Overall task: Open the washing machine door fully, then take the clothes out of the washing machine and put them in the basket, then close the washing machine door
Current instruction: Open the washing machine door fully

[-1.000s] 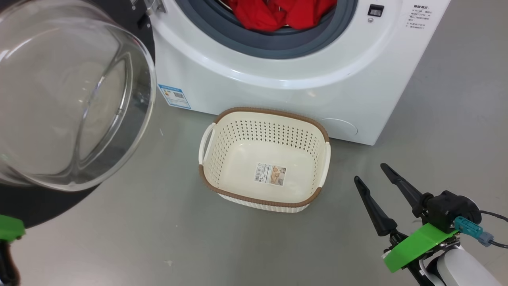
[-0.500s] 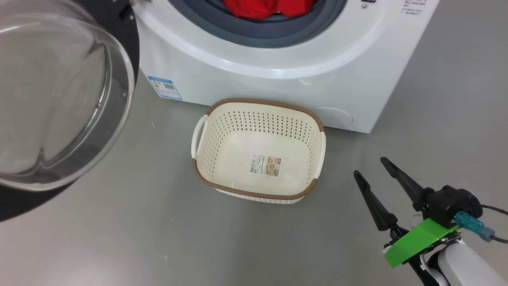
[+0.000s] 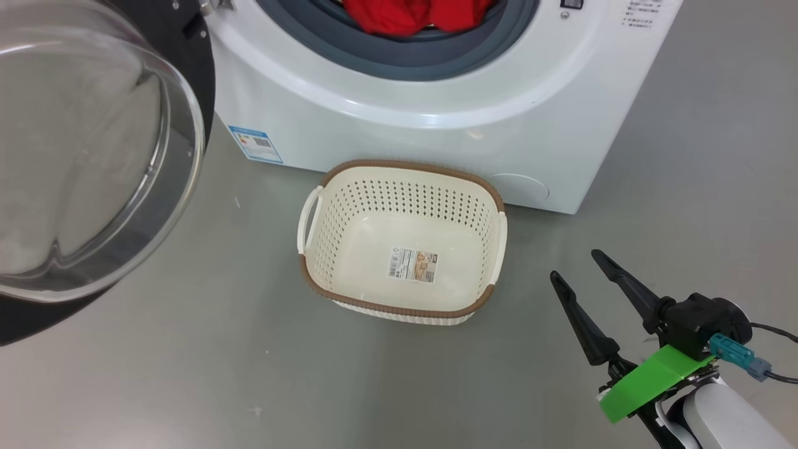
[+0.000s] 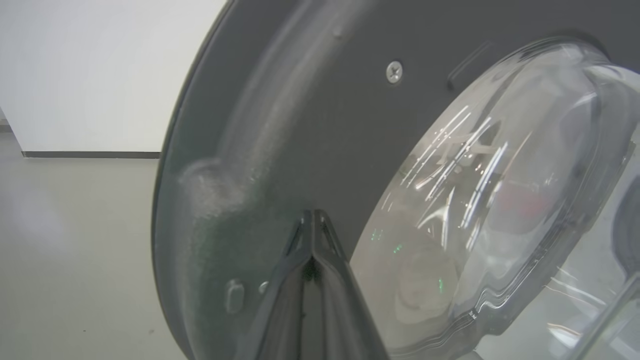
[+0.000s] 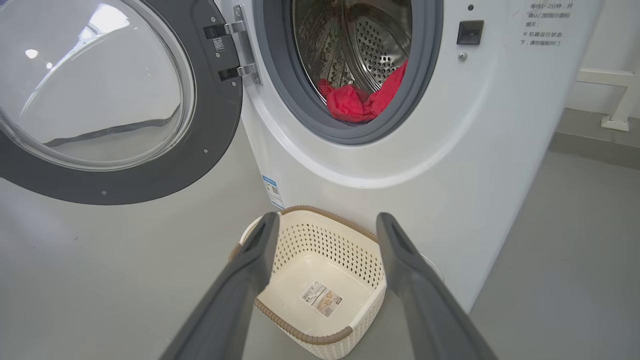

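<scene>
The washing machine stands at the top of the head view, its grey-sealed drum mouth uncovered. The washing machine door is swung out to the left, glass bowl facing me; its black rim hangs on hinges. Red clothes lie in the drum, with more clothes seen at the seal; no white piece shows. The basket sits on the floor before the machine, holding nothing but its sticker. My right gripper hovers open at the lower right, framing the basket. My left gripper is shut, tips at the door's dark inner face.
Grey floor spreads around the basket and to the right of the machine. A blue label marks the machine's lower left front. A white wall with a dark baseboard lies beyond the door. A white frame stands behind the machine's right side.
The head camera has shifted, sliding the scene slightly left. The door seems swung a little wider. The left arm's green part has left the lower left corner. The right gripper stays open.
</scene>
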Robot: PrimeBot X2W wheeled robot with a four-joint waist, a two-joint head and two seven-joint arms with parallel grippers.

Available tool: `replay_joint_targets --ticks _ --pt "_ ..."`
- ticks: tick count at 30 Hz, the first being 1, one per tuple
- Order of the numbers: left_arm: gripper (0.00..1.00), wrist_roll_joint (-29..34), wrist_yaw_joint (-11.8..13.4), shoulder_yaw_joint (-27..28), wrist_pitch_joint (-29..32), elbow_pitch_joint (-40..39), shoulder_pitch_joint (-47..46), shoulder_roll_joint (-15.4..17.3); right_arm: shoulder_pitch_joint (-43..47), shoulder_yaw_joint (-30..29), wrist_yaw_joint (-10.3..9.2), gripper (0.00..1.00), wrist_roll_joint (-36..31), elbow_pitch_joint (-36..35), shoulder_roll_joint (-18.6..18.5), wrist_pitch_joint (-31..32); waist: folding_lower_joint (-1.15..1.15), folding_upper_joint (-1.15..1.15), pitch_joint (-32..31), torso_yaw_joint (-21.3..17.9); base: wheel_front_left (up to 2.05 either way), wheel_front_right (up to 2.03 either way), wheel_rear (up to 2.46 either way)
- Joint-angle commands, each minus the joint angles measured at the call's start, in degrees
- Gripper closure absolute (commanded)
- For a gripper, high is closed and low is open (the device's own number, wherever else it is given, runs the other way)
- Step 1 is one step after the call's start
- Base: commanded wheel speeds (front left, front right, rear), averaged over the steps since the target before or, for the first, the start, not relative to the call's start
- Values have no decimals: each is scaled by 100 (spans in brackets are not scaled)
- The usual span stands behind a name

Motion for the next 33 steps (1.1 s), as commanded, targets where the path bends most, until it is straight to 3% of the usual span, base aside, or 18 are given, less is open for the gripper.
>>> replay_joint_targets --ticks 1,14,16,19,21,22,33 --pt "100 38 -7 144 -28 -122 3 351 -108 90 36 0 -27 -109 -6 -37 0 0 -54 13 0 0 0" --pt "100 -15 -88 -329 -28 -747 762 -245 50 45 36 0 32 -95 35 -37 0 0 -450 93 0 0 0" --pt "72 -61 -88 -465 -28 -919 941 -338 75 38 36 0 41 -96 50 -37 0 0 -495 88 0 0 0" --pt "52 -144 -89 -655 -28 -1160 1186 -479 110 17 36 0 53 -100 73 -37 0 0 -564 68 0 0 0" --pt "10 -201 -89 -775 -28 -1337 1346 -569 134 -4 36 0 61 -113 84 -37 0 0 -594 40 0 0 0" --pt "0 -258 -89 -829 -28 -1432 1425 -617 145 -10 36 0 64 -117 90 -37 0 0 -612 13 0 0 0" --pt "0 -696 -90 -1875 -28 -2473 2392 -884 243 -204 36 0 71 -156 153 -37 0 0 -729 -446 0 0 0"
